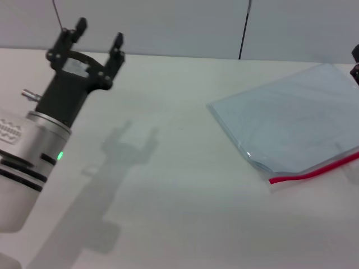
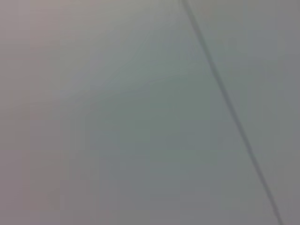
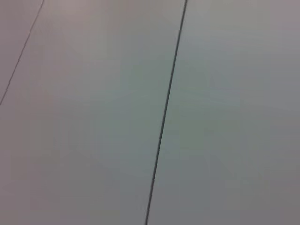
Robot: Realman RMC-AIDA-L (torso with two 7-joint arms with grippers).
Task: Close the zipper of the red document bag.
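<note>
Left tool [image 1: 99,38]: raised above the table [image 1: 168,185] on the robot's left, fingers spread apart, nothing between them. Arm slants up from the near left corner of the head view, silver forearm then black wrist, tool aimed away toward the far wall [image 1: 168,25]. Its shadow lies on the bare table just to its right.

Right tool [image 1: 355,61]: only a dark sliver shows at the right edge of the head view, near the far corner of the bag. Cannot tell whether it is released or clenched.

Red document bag [image 1: 291,117]: flat on the table, right side, well apart from the left tool, lying at a slant. Its right part runs out of view. Zipper [image 1: 314,171]: red strip along the bag's near long edge, with its visible end toward the table's middle.

Open room: wide bare table between left tool and bag, and in front of the zipper edge.

Both wrist views show only pale wall panels with a dark seam [image 3: 166,112].
</note>
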